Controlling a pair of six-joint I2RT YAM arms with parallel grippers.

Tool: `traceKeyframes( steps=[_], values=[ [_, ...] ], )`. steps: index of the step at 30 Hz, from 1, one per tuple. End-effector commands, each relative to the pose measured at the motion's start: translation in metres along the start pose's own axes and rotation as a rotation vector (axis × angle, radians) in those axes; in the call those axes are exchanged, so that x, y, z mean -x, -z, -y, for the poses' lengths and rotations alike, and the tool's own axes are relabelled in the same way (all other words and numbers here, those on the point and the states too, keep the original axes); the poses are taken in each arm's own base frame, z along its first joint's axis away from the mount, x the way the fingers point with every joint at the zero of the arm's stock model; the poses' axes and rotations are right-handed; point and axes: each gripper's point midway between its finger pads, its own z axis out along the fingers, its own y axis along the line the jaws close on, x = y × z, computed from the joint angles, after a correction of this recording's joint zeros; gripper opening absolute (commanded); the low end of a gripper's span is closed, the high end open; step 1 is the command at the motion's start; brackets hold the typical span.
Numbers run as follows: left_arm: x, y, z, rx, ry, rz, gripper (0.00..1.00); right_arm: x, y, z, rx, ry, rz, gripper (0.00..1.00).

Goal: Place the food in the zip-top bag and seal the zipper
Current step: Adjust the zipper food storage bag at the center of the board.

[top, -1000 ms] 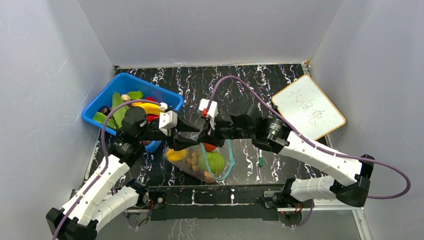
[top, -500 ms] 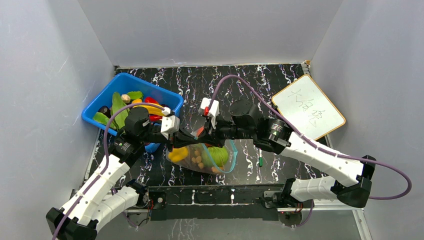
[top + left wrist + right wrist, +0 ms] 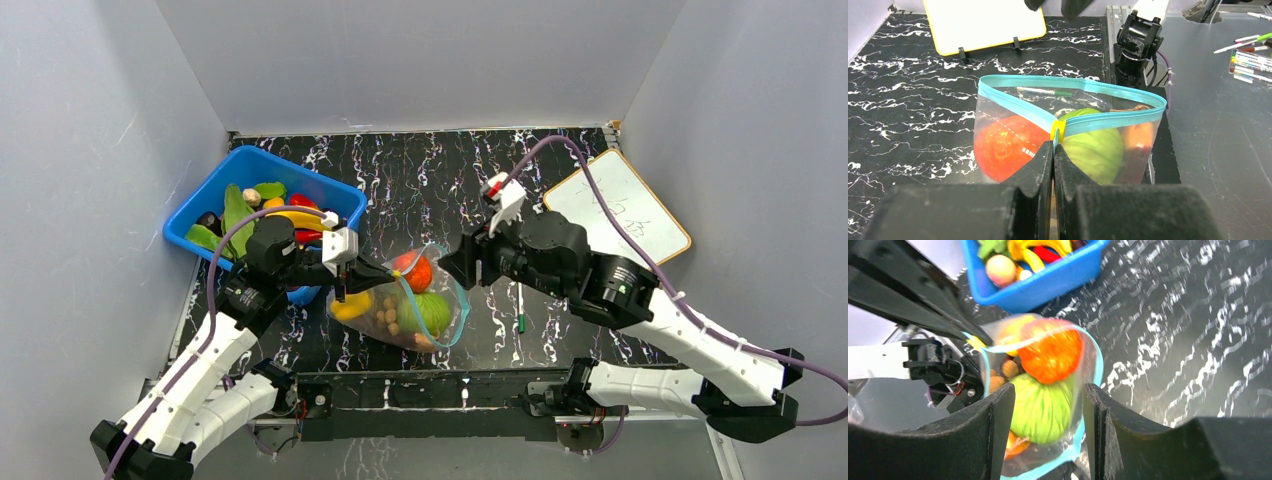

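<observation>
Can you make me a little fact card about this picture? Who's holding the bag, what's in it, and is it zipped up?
bag: clear zip-top bag, between the two grippers
inside it: orange-red fruit, green round piece, small tan bits
zipper: teal, mouth open in a loop, not sealed
left gripper: shut, pinching the zipper by its yellow slider
right gripper: open, beside the bag, holding nothing
blue bin: more toy food inside
also there: whiteboard, green pen

The zip-top bag point(image 3: 1098, 145) — clear, glossy, crinkled plastic film; blue bin point(image 3: 1048, 284) smooth plastic; table point(image 3: 420, 170) polished, marbled black.
</observation>
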Motion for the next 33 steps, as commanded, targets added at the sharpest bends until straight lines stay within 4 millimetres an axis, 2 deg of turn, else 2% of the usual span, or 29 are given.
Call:
traceKeyframes(
  steps=[1,4,7,10,12,14,17,18,19,20,22,23,25,26,27,29,31,32,33],
  values=[
    [0.040,0.005,-0.002,0.033,-0.116,0.098,0.00,-0.051,-0.003,0.033,-0.183,-0.128,-0.124,0.50],
    [0.040,0.005,-0.004,0.041,-0.111,0.097,0.00,-0.076,-0.007,0.037,-0.205,-0.179,-0.177,0.50],
    [0.040,0.005,-0.004,0.047,-0.105,0.097,0.00,-0.095,-0.011,0.042,-0.230,-0.219,-0.205,0.50],
    [0.041,0.006,-0.004,0.052,-0.106,0.101,0.00,-0.108,-0.015,0.039,-0.210,-0.262,-0.221,0.49],
    [0.042,0.007,-0.004,0.059,-0.109,0.101,0.00,-0.113,-0.016,0.040,-0.211,-0.280,-0.221,0.43],
    [0.041,0.008,-0.006,0.070,-0.110,0.099,0.00,-0.112,-0.015,0.043,-0.223,-0.282,-0.209,0.30],
    [0.040,0.009,-0.011,0.106,-0.097,0.095,0.00,-0.088,-0.010,0.048,-0.247,-0.254,-0.127,0.01],
    [0.039,0.011,-0.016,0.148,-0.079,0.090,0.00,-0.076,-0.006,0.050,-0.260,-0.242,-0.101,0.00],
    [0.037,0.016,-0.029,0.241,-0.047,0.074,0.00,-0.053,0.002,0.048,-0.267,-0.249,-0.056,0.00],
    [0.036,0.024,-0.040,0.336,-0.016,0.056,0.00,-0.022,0.021,0.048,-0.292,-0.275,0.005,0.00],
    [0.045,0.037,-0.048,0.435,-0.043,0.073,0.00,0.014,0.041,0.045,-0.273,-0.359,0.130,0.00],
    [0.050,0.035,-0.044,0.408,-0.063,0.108,0.00,0.016,0.037,0.040,-0.227,-0.375,0.168,0.00],
    [0.052,0.020,-0.035,0.302,-0.019,0.153,0.00,0.004,0.022,0.034,-0.198,-0.367,0.140,0.00],
    [0.053,0.014,-0.031,0.254,0.021,0.159,0.00,0.004,0.023,0.049,-0.293,-0.351,0.132,0.00],
    [0.052,0.012,-0.030,0.241,0.039,0.151,0.00,0.009,0.034,0.064,-0.397,-0.345,0.137,0.00],
    [0.055,0.019,-0.031,0.288,0.026,0.174,0.00,0.036,0.066,0.088,-0.532,-0.368,0.251,0.00],
    [0.064,0.021,-0.024,0.274,-0.005,0.225,0.00,0.057,0.090,0.097,-0.562,-0.395,0.358,0.00],
    [0.064,0.016,-0.022,0.233,0.016,0.216,0.00,0.060,0.094,0.100,-0.577,-0.415,0.381,0.00],
    [0.061,0.010,-0.020,0.184,0.047,0.200,0.00,0.055,0.089,0.102,-0.588,-0.421,0.374,0.00]
  ],
)
